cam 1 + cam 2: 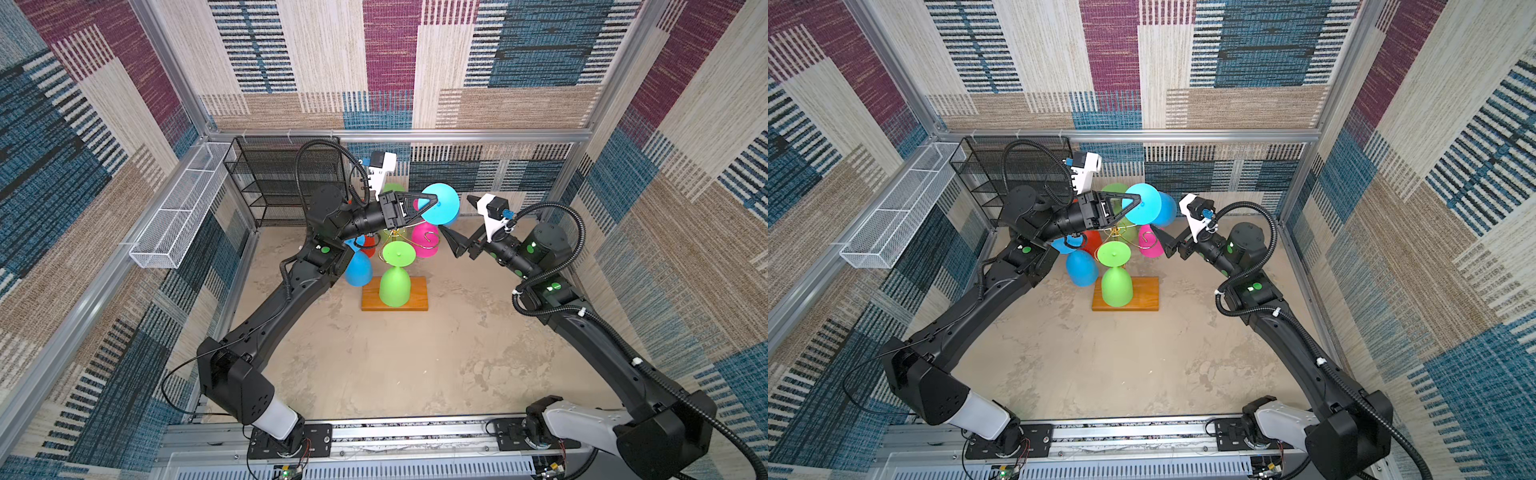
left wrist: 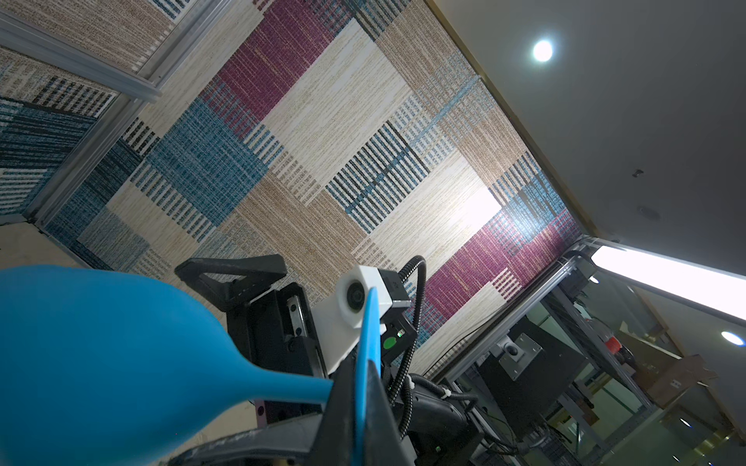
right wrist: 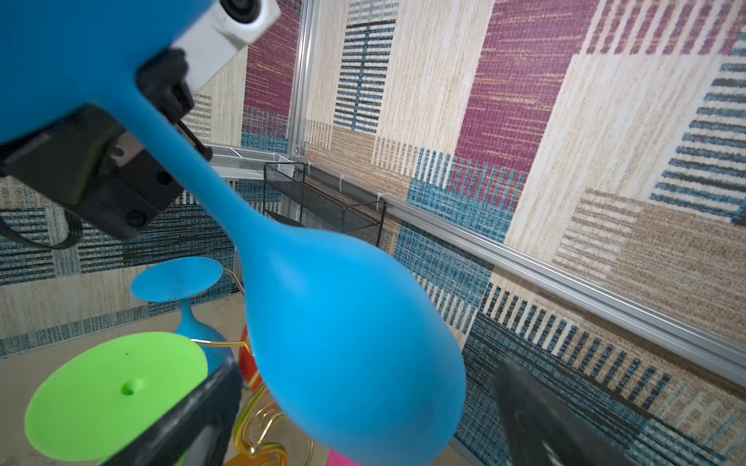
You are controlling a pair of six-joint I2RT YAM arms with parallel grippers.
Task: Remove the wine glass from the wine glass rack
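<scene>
**Blue glass lifted off the rack, pinched by the left claw**

We see the sandy table (image 1: 374,374), with the black mesh shelf (image 1: 286,178) in its far left corner and the white wire basket (image 1: 178,220) along the left wall. The wine glass rack (image 1: 417,293) stands mid-table on its wooden base. A green glass (image 1: 395,291) and a pink glass (image 1: 424,243) are among those hanging from its gold arms. The blue wine glass (image 1: 446,208) is up in the air above the rack's far side, free of the arms and tilted, with its foot up and its bowl slanting down. The left gripper (image 1: 433,202) pinches its stem just beside the foot, jaws pressed together on it. The right gripper (image 1: 455,212) stands spread wide. In the right wrist view the bowl sits between its fingers (image 3: 189,419), and we cannot tell whether they touch it.
</scene>
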